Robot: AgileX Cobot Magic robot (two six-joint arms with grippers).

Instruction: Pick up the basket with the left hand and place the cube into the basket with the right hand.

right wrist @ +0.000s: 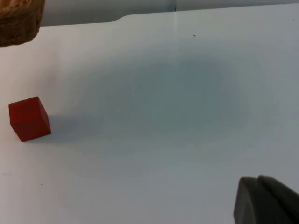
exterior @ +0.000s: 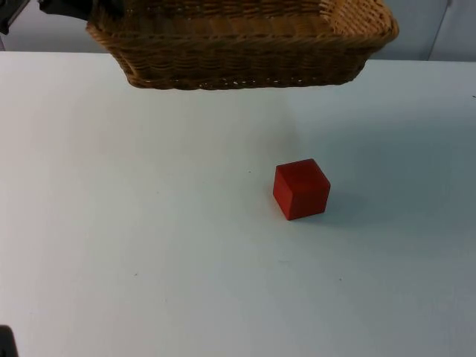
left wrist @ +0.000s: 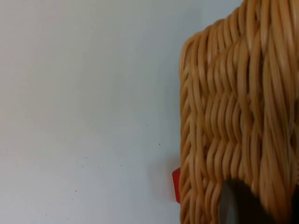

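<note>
Top view: wicker basket [exterior: 245, 44] hangs off the table [exterior: 149, 245] near the far edge, by the grey partition wall [exterior: 431, 30], tilted w/ its woven side and open inside facing the camera. Left arm [exterior: 59, 7] reaches it at the upper-left rim; the grip itself is hidden there. Red cube [exterior: 301, 189] sits alone on the white top, nearer than the basket and a bit to the right, well apart from it, one corner turned toward the camera, soft shadow to its right.

Left wrist view: basket wall [left wrist: 233, 121] close up, weave running in vertical bands, w/ a black fingertip [left wrist: 243, 205] of the left gripper lying against the wicker. Fingertip on the weave plus basket off the table = left gripper clamped on the basket wall. A sliver of the cube [left wrist: 176, 185] peeks out just beside the basket's edge, on the table below.

Right wrist view: right gripper, one dark fingertip [right wrist: 261, 200] in sight, hangs above bare table, well apart from the cube [right wrist: 30, 118]. Its jaws are closed; nothing seen btwn them. Cube rests flat on the top, shadow falling toward the gripper's side. A corner of the basket [right wrist: 18, 21] shows beyond the cube, raised off the surface, w/ the wall behind.
</note>
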